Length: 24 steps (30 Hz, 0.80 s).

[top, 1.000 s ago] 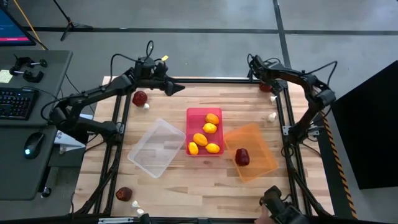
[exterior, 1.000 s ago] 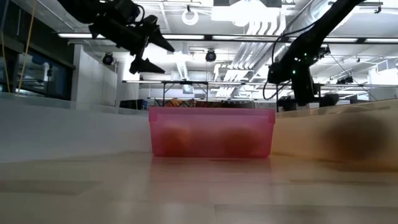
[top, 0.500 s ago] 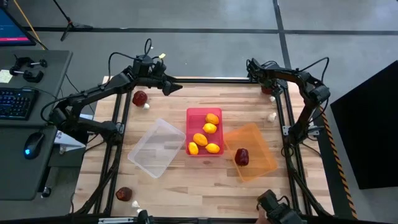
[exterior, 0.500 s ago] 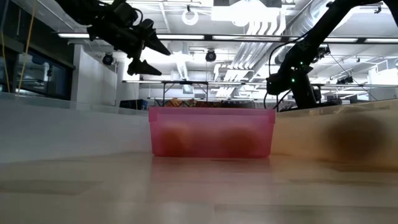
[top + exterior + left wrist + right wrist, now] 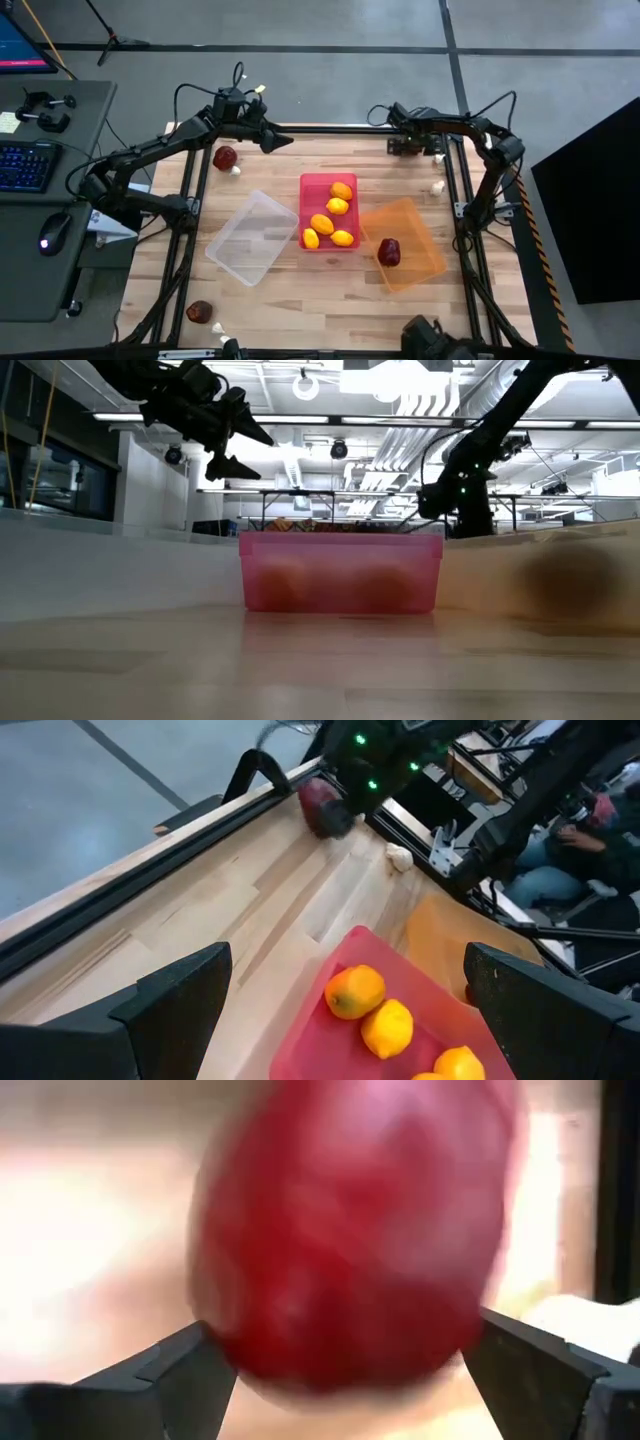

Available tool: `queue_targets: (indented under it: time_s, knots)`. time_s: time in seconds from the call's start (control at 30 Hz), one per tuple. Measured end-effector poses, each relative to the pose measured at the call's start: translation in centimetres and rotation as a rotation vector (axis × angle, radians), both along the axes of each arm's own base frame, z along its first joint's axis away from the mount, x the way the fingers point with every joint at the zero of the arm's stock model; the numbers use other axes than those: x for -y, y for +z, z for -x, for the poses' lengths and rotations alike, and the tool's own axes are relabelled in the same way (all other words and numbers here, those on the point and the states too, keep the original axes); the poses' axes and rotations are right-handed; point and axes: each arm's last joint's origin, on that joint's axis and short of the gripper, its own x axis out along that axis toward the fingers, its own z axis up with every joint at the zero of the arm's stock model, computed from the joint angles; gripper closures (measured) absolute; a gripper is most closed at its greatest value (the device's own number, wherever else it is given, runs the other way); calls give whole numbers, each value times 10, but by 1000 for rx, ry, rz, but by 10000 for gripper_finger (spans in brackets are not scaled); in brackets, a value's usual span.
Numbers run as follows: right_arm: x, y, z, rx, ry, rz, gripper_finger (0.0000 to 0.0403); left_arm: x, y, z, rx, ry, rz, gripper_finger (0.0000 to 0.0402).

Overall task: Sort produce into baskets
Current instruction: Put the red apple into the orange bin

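My right gripper (image 5: 402,146) is at the table's far edge, right of the middle, shut on a dark red round fruit (image 5: 350,1230). The fruit also shows in the left wrist view (image 5: 318,802). In the high view the gripper hides it. My left gripper (image 5: 277,140) hangs open and empty in the air over the far left of the table. The red-pink basket (image 5: 306,184) holds several yellow-orange fruits (image 5: 338,206). The orange basket (image 5: 420,228) holds one dark red fruit (image 5: 389,252). The clear basket (image 5: 252,237) lies left of them. My right gripper pinches the dark red fruit between its two fingers (image 5: 190,1370), one on each side of its round body (image 5: 230,1350). In the left wrist view the gripper comes down on the fruit from above, next to the far rail. I cannot tell whether the fruit is clear of the table.
A dark red fruit (image 5: 225,157) and a whitish bulb (image 5: 236,170) lie at the far left. Another red fruit (image 5: 199,311) and bulb (image 5: 218,327) lie at the near left. A bulb (image 5: 437,186) lies by the right rail. A black frame rail (image 5: 340,128) runs around the table.
My right gripper has gone toward the table's left along the far edge.
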Motion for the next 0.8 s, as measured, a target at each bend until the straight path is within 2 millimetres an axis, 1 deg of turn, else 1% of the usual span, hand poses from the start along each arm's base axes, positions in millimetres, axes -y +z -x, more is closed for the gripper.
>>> queue_targets:
  time_s: [0.07,0.17,0.3,0.4,0.6,0.8]
  knots:
    - [-3,5,-6,44,62,-16,57,0,0,0,2,6,11,14]
    - [-11,3,-14,24,139,-40,57,0,0,0,7,14,28,14]
    - [-20,5,-23,17,181,-37,57,0,1,-1,23,28,49,14]
    - [-23,11,-24,16,178,-10,57,-1,3,-1,43,36,55,14]
    - [-26,34,-17,64,139,52,57,-2,5,-2,60,43,57,14]
    - [-17,53,3,74,21,141,57,-2,5,-2,61,44,58,14]
